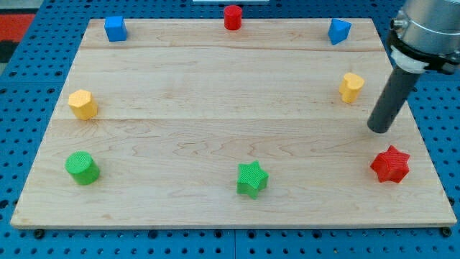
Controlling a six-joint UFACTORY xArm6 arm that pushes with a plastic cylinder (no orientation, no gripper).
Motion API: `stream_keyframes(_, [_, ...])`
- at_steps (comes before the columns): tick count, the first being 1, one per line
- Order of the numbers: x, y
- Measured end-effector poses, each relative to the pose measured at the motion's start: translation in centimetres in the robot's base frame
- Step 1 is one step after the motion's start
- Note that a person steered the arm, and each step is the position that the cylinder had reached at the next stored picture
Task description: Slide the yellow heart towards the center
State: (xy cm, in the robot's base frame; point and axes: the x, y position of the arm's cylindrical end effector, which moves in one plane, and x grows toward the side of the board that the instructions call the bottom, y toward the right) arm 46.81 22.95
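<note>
The yellow heart (pixel 351 87) stands near the board's right edge, in the upper half of the view. My tip (pixel 380 130) rests on the wooden board (pixel 215 86), a short way to the right of and below the heart, not touching it. The dark rod rises from the tip up and to the right, out of the view's top right corner. A red star (pixel 390 165) lies just below the tip, apart from it.
A blue cube (pixel 115 29) at the top left, a red cylinder (pixel 232 16) at the top middle, a blue triangle (pixel 338 31) at the top right. A yellow hexagon (pixel 83 103) and a green cylinder (pixel 82 167) at the left. A green star (pixel 251 178) at the bottom middle.
</note>
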Motion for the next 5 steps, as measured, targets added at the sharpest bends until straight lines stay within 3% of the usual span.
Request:
stream_keyframes(2, [-5.2,5.0])
stream_keyframes(3, [-6.1,1.7])
stream_keyframes(5, [-8.3,0.7])
